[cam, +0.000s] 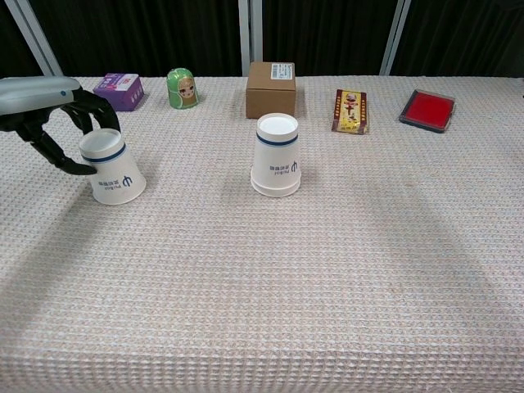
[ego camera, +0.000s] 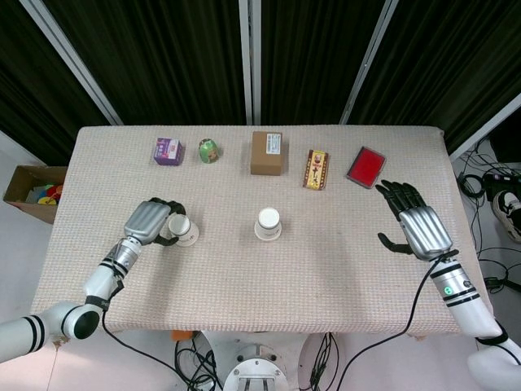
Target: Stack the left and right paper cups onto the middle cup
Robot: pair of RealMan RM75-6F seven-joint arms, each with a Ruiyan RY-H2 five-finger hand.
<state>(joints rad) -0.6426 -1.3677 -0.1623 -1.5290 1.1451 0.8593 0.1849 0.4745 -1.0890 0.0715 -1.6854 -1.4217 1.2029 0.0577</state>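
The left paper cup (ego camera: 183,229) (cam: 113,168) stands upside down on the beige cloth, tilted a little. My left hand (ego camera: 151,221) (cam: 45,106) wraps it from the left, fingers curled behind its top and thumb against its near side. The middle cup (ego camera: 268,223) (cam: 277,155) stands upside down at the table's centre, with a doubled rim at its base. My right hand (ego camera: 415,220) hovers open over the right part of the table, far from both cups, and is outside the chest view.
Along the far edge lie a purple box (ego camera: 168,151), a green figurine (ego camera: 208,150), a brown carton (ego camera: 266,152), a yellow packet (ego camera: 316,169) and a red case (ego camera: 365,166). A cardboard box (ego camera: 32,191) sits on the floor at left.
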